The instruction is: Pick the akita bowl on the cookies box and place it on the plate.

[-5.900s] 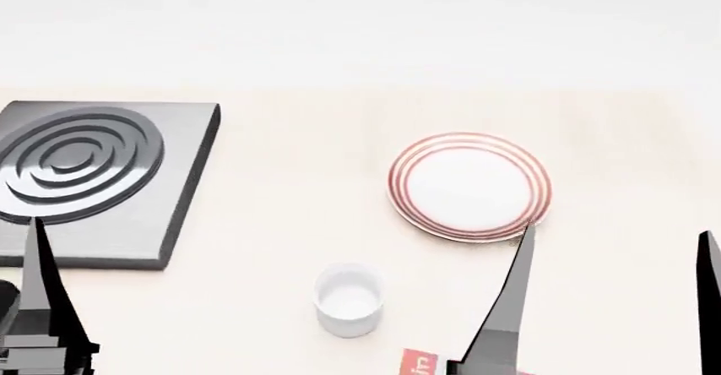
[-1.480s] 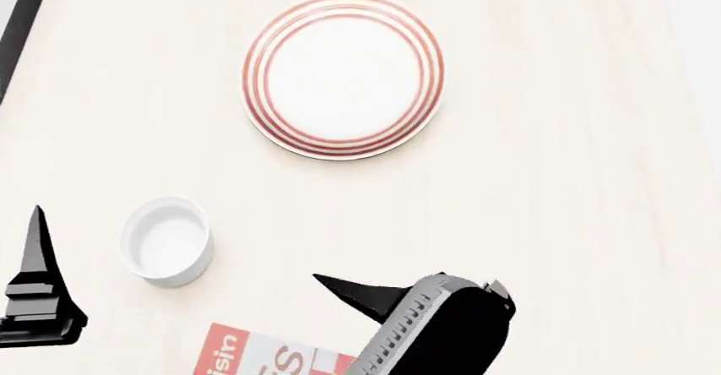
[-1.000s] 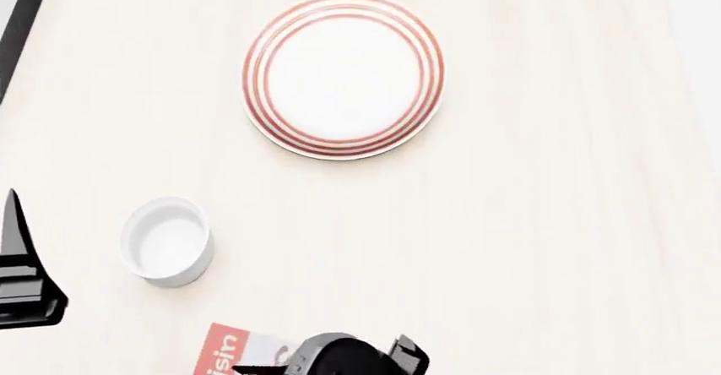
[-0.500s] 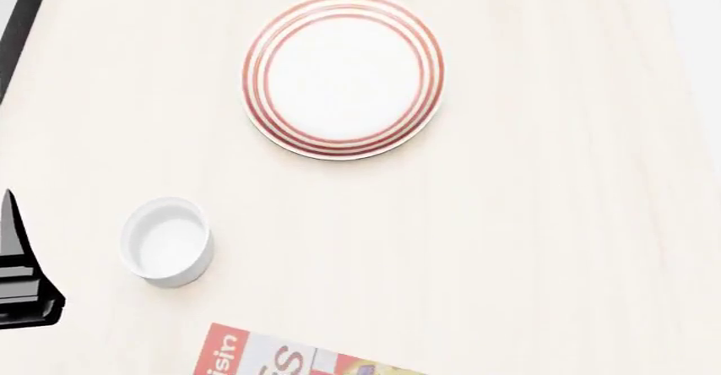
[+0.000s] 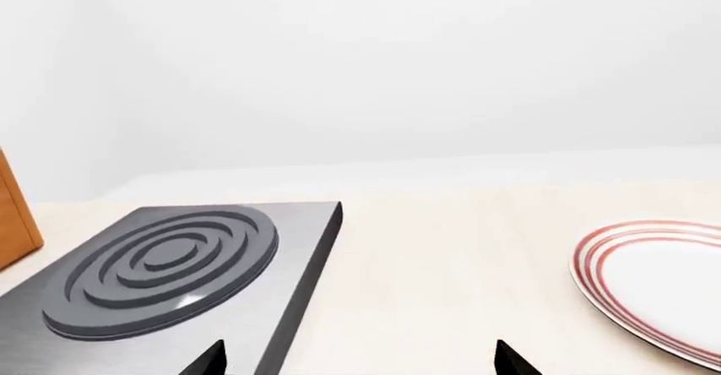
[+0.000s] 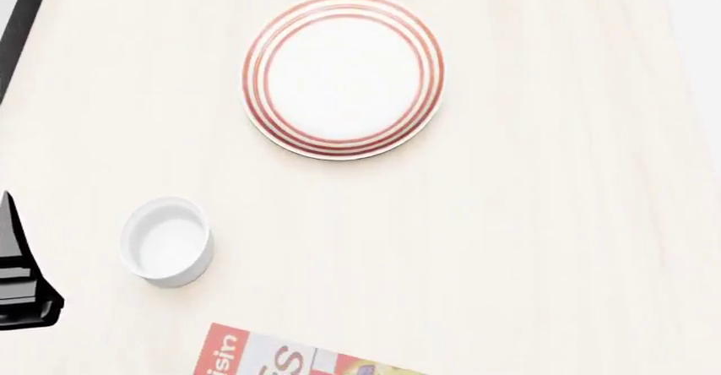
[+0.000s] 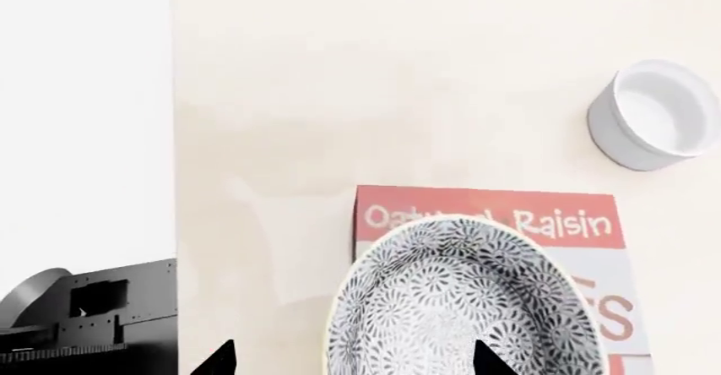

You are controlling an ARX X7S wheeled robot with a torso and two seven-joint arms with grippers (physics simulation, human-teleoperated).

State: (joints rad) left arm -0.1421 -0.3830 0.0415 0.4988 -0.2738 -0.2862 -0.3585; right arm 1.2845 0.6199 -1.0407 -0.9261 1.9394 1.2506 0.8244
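Observation:
The akita bowl (image 7: pixel 462 307), speckled black on white, sits on the red-and-white cookies box (image 7: pixel 496 216). My right gripper (image 7: pixel 353 360) hangs open above it. One fingertip is over the bowl's inside, the other over the bare table beside the rim. The right gripper is out of the head view, where only a corner of the cookies box (image 6: pixel 282 360) shows at the bottom edge. The plate (image 6: pixel 344 75), white with red rings, lies farther out on the table. My left gripper (image 5: pixel 363 360) is open and holds nothing. One of its fingers (image 6: pixel 13 252) shows at the head view's left edge.
A small plain white cup (image 6: pixel 167 241) stands between the box and the plate, to the left. A grey burner slab (image 5: pixel 169 265) lies left of the plate (image 5: pixel 664 282). The table's side edge (image 7: pixel 175 138) runs past the box, with my dark base (image 7: pixel 96 324) below it.
My right arm has pulled back out of the bottom of the head view, uncovering the box corner. The left gripper has slid a little to the left. Plate and cup have not moved.

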